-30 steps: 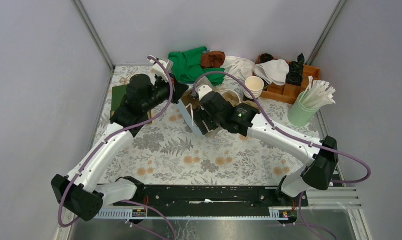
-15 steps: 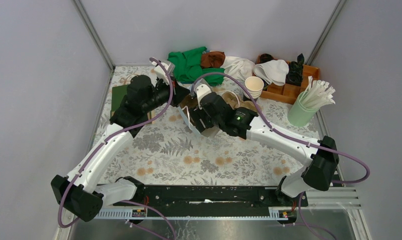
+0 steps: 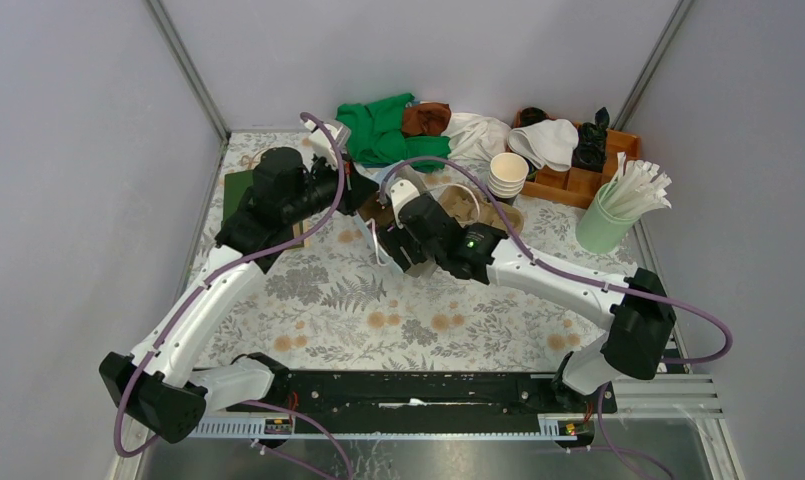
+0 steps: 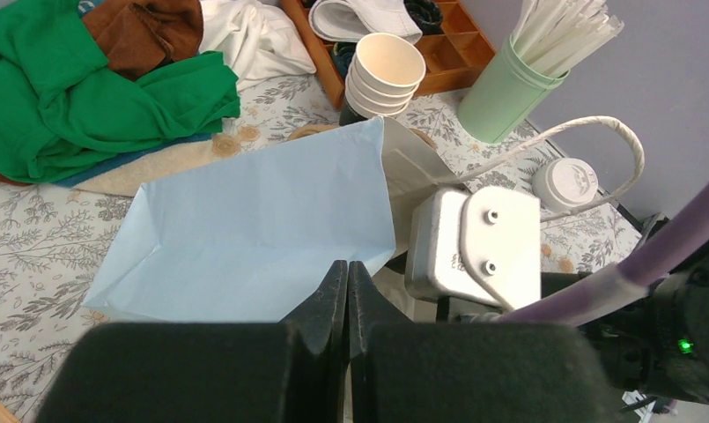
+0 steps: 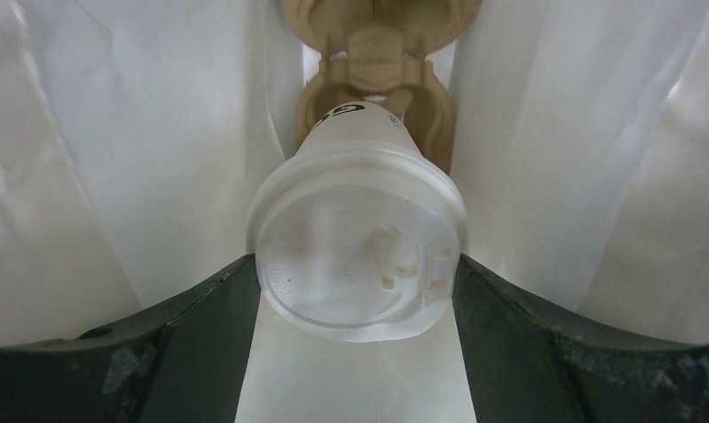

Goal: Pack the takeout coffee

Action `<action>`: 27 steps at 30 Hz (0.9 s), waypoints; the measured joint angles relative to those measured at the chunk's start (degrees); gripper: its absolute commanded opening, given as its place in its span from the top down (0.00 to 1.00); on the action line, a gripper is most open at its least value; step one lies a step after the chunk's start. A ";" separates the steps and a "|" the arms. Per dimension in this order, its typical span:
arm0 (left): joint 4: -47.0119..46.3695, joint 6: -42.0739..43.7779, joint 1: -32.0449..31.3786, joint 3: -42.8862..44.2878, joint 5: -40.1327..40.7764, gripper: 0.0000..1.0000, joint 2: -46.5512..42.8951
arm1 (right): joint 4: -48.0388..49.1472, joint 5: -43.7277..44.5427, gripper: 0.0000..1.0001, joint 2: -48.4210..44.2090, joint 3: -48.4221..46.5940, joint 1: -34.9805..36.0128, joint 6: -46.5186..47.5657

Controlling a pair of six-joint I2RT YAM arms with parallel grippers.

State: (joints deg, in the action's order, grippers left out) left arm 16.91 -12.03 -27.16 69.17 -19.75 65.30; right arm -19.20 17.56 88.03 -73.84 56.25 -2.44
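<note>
The takeout coffee (image 5: 358,251), a pale paper cup with a white round lid, lies lid-first toward the right wrist camera, deep inside a white paper bag (image 5: 113,176). My right gripper (image 5: 355,264) is shut on it, one finger on each side of the lid. A brown moulded pulp tray (image 5: 372,44) sits at the bag's far end, just past the cup's base. From above, the right gripper (image 3: 396,245) reaches into the bag (image 3: 376,238). My left gripper (image 4: 348,266) is shut on the bag's rim (image 4: 245,220). Another lidded cup (image 4: 569,181) stands on the table beyond the right wrist.
A stack of lidless cups (image 3: 507,175) stands behind the right arm, next to a brown pulp piece (image 3: 465,203). A green holder of white sticks (image 3: 608,215) and a wooden organiser (image 3: 578,170) are at the back right. Green, brown and white cloths (image 3: 383,130) lie along the back.
The right arm has moved only a little and is still in the bag with the cup. The bag has shifted slightly left. The left arm has hardly moved.
</note>
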 measured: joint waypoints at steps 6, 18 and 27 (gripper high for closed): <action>0.22 -0.37 0.00 0.00 1.49 1.00 0.00 | 2.38 0.04 0.40 0.00 3.10 0.00 0.33; 0.26 -0.48 0.00 0.02 1.75 1.00 0.13 | 7.50 1.53 0.41 0.63 5.11 0.00 3.02; 0.66 -0.48 0.00 0.15 1.90 1.00 0.72 | 9.46 1.55 0.40 3.17 5.11 0.00 4.15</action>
State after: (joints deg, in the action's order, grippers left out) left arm 17.56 -12.51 -27.16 69.32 -17.85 66.02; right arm -9.74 19.11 91.20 -68.73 56.25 1.72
